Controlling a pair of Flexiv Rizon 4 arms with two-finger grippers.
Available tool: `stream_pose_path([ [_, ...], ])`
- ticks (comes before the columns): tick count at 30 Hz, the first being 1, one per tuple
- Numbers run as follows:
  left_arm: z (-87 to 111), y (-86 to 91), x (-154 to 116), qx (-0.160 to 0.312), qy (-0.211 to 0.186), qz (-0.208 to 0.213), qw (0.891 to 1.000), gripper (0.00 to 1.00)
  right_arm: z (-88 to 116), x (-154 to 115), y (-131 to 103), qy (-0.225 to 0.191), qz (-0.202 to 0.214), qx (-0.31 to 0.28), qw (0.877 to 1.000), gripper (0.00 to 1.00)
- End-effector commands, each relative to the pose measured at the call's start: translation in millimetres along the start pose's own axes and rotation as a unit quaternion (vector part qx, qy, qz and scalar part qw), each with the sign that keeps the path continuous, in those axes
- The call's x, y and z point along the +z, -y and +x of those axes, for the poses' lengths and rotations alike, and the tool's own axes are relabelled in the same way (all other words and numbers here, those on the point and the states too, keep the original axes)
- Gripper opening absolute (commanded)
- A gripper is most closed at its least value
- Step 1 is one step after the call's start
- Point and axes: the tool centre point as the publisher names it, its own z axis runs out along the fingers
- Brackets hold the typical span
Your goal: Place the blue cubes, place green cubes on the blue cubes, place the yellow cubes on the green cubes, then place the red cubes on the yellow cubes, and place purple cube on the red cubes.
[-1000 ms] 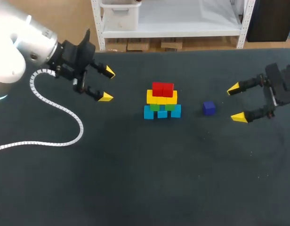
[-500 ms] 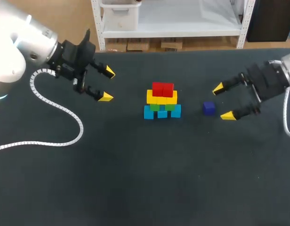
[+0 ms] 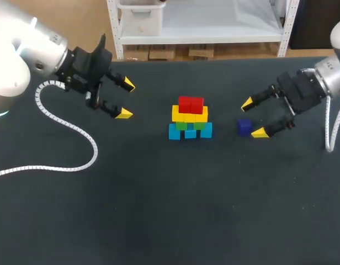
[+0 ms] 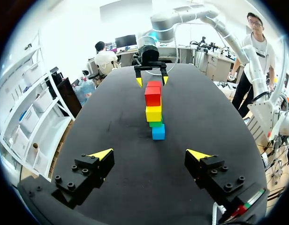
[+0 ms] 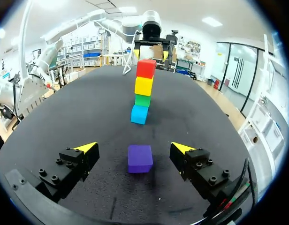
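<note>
A stack stands mid-table: blue cubes at the base, green cubes, yellow cubes, then red cubes on top. The purple cube lies on the table to the stack's right. My right gripper is open, its yellow tips either side of the purple cube without touching it; in the right wrist view the purple cube sits just ahead, between the fingers. My left gripper hangs open and empty left of the stack, which shows ahead as a red cube over yellow, green and blue.
A white coiled cable trails from my left arm across the dark table at the left. My right arm's cable hangs near the right edge.
My right gripper has moved left from the table's right side until its open tips flank the purple cube. The left arm and the stack have stayed still.
</note>
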Motion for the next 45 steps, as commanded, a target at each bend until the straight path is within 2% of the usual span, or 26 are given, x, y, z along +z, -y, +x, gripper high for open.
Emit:
stream_pose_path([
  [1,1.0,-0.3,0.1,0.001,0.001,0.000,1.000,1.00,3.4,3.0,-2.7,0.001,0.003,0.001,1.000,1.00],
  [18,1.0,-0.3,0.1,0.001,0.001,0.000,1.000,1.00,12.3,13.2,17.6,-0.004,-0.008,-0.007,1.000,1.00],
  [19,1.0,-0.3,0.1,0.001,0.001,0.000,1.000,1.00,12.7,12.1,19.3,-0.005,-0.008,-0.007,1.000,0.98],
  [21,1.0,-0.3,0.1,0.001,0.001,0.000,1.000,1.00,13.7,10.1,21.4,-0.006,-0.005,-0.007,1.000,0.75],
  [23,1.0,-0.3,0.1,0.001,0.001,0.000,1.000,1.00,14.9,9.1,22.0,-0.008,-0.005,-0.006,1.000,0.62],
  [24,1.0,-0.3,0.1,0.001,0.001,0.000,1.000,1.00,15.3,8.8,22.1,-0.009,-0.005,-0.005,1.000,0.48],
  [30,1.0,-0.3,0.1,0.001,0.001,0.000,1.000,1.00,18.0,10.8,20.3,-0.010,-0.014,-0.005,1.000,0.46],
  [34,1.0,-0.3,0.1,0.001,0.001,0.000,1.000,1.00,17.7,14.9,16.4,-0.009,-0.023,-0.008,1.000,0.35],
  [35,1.0,-0.3,0.1,0.001,0.001,0.000,1.000,1.00,17.5,15.6,15.6,-0.008,-0.026,-0.010,1.000,0.26],
  [36,1.0,-0.3,0.1,0.001,0.001,0.000,1.000,1.00,17.0,16.0,14.9,-0.009,-0.026,-0.010,1.000,0.08],
  [37,1.0,-0.3,0.1,0.001,0.001,0.000,1.000,1.00,16.0,16.0,14.0,-0.009,-0.025,-0.010,1.000,0.00],
  [39,1.0,-0.3,0.1,0.001,0.001,0.000,1.000,1.00,11.4,13.2,11.7,-0.010,-0.017,-0.008,1.000,0.00],
  [42,1.0,-0.3,0.1,0.001,0.001,0.000,1.000,1.00,-4.6,2.7,8.2,-0.011,0.016,0.006,1.000,0.00],
  [45,1.0,-0.3,0.1,0.001,0.001,0.000,1.000,1.00,-28.3,-11.5,3.1,-0.010,0.076,0.043,0.996,0.00],
])
